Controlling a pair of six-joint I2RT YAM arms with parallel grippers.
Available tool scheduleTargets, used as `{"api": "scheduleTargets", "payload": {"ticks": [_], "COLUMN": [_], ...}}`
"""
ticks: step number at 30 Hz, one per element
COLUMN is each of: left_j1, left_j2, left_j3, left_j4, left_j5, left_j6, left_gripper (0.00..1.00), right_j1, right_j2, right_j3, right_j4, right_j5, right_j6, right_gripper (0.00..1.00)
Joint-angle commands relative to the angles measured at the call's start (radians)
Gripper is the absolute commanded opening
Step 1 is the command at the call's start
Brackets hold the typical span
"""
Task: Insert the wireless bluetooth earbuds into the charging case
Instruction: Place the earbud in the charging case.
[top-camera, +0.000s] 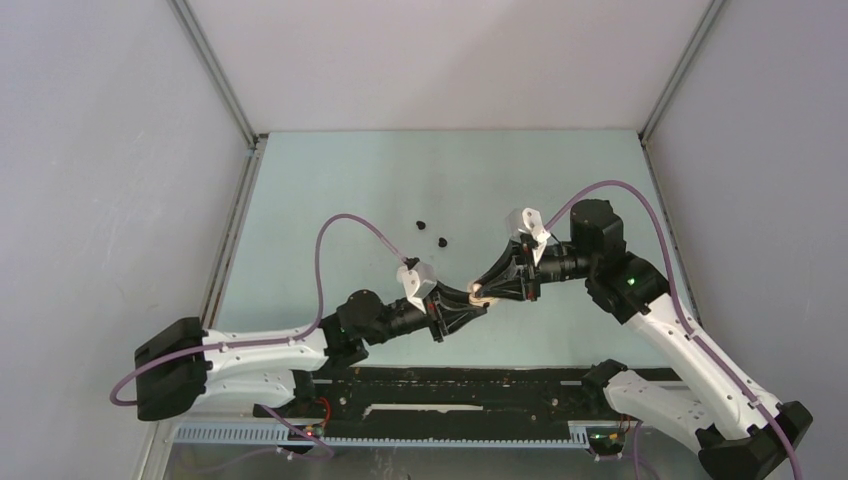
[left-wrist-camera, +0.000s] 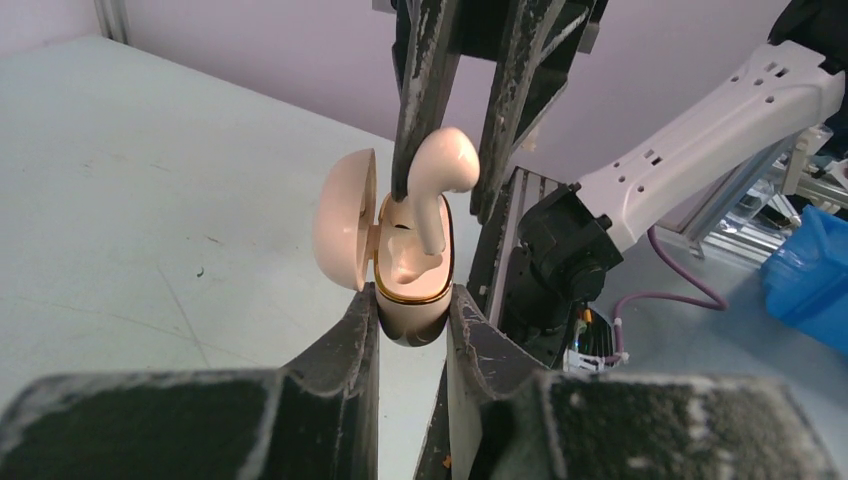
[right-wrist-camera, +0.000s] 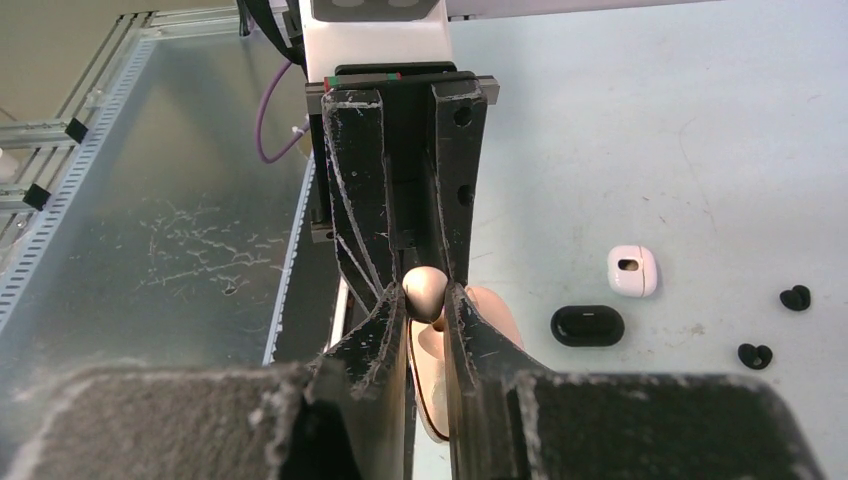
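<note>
The left tool (left-wrist-camera: 412, 300) is clamped tight on the cream charging case (left-wrist-camera: 412, 318), holding it upright with its lid (left-wrist-camera: 345, 220) swung open to the left. The right tool (left-wrist-camera: 440, 190) reaches in nearly level from the right, pinching a cream earbud (left-wrist-camera: 445, 165) whose stem dips inside the case's gold rim. Farther out on the table (right-wrist-camera: 650, 120) lie a black case (right-wrist-camera: 587, 325) and a white case (right-wrist-camera: 632, 270). Two black earbuds (right-wrist-camera: 796, 297) (right-wrist-camera: 755, 355) lie loose beyond them.
</note>
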Motion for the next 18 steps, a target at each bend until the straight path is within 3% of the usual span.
{"api": "scheduleTargets", "payload": {"ticks": [1,18], "left_j1": [0.003,0.003], "left_j2": [0.020,0.012], "left_j3": [-0.004,-0.030], "left_j4": [0.131,0.174], "left_j5": [-0.035,-0.050], "left_j6": [-0.037,-0.038], "left_gripper": [0.00,0.00], "right_j1": [0.008,0.030], "right_j2": [-0.001,0.014], "right_j3": [0.006,-0.004], "right_j4": [0.051,0.041], "right_j5": [0.017,0.102], "right_j6": [-0.001,-0.030], "right_gripper": [0.00,0.00]}}
